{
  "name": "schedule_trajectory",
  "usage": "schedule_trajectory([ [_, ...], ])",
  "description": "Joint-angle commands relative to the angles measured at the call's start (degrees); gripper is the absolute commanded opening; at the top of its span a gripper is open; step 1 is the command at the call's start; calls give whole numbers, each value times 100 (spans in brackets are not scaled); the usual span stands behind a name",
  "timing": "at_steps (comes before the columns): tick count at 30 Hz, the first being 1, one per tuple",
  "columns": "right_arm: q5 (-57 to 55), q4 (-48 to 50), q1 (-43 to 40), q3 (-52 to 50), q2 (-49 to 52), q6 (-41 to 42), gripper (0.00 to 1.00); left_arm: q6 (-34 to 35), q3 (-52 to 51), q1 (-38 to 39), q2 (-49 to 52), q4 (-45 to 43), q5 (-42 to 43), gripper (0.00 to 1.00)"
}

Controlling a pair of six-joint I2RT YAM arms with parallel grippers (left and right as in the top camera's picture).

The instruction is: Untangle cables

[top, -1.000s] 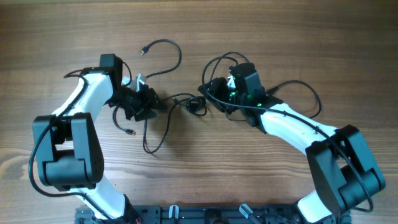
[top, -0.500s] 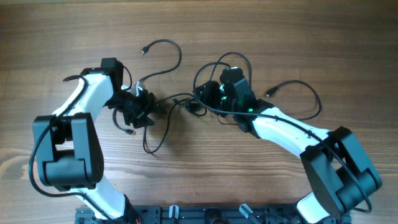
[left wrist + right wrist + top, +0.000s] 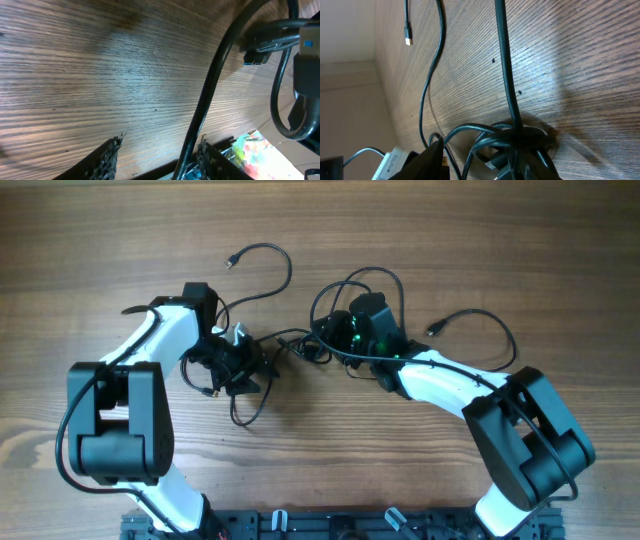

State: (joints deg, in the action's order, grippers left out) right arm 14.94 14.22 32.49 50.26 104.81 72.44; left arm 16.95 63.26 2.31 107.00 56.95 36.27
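Cable (image 3: 202,107) passes betw jaws of L hand (image 3: 160,157); knot (image 3: 517,136) betw jaws of R hand (image 3: 487,162)

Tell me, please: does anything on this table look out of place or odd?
Yes. The cables are snarled into a tight knot near the middle of the table, several cords crossing one another, while their loose plug ends sprawl in different directions.

A: Where's the overhead camera?
B: High above the wooden table (image 3: 450,230), looking straight down on the cable tangle (image 3: 312,348) and both arms.
A: The wrist cameras?
B: Low, skimming the wood. The right one faces the tangle close up; the left one, left of it, catches one cable (image 3: 209,100).
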Motion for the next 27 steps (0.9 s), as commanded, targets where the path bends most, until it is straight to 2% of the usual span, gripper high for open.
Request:
schedule_trajectory([
  [1,-57,-2,57,-24,181,122,45,26,-39,87,-125,-13,46,45],
  [6,-17,15,74,-24,181,426,45,22,-39,125,-125,-35,-20,19],
  [11,33,-13,127,-24,181,468,44,9,-39,162,-125,-81,-37,6],
  [18,-13,4,435,-24,181,713,44,-114,-39,313,-125,-251,-146,4],
  [21,-269,-2,466,-24,181,713,44,-328,-39,426,-125,-273,-151,4],
  [27,-697,0,472,-24,192,713,44,-323,-39,643,-125,-295,-339,4],
])
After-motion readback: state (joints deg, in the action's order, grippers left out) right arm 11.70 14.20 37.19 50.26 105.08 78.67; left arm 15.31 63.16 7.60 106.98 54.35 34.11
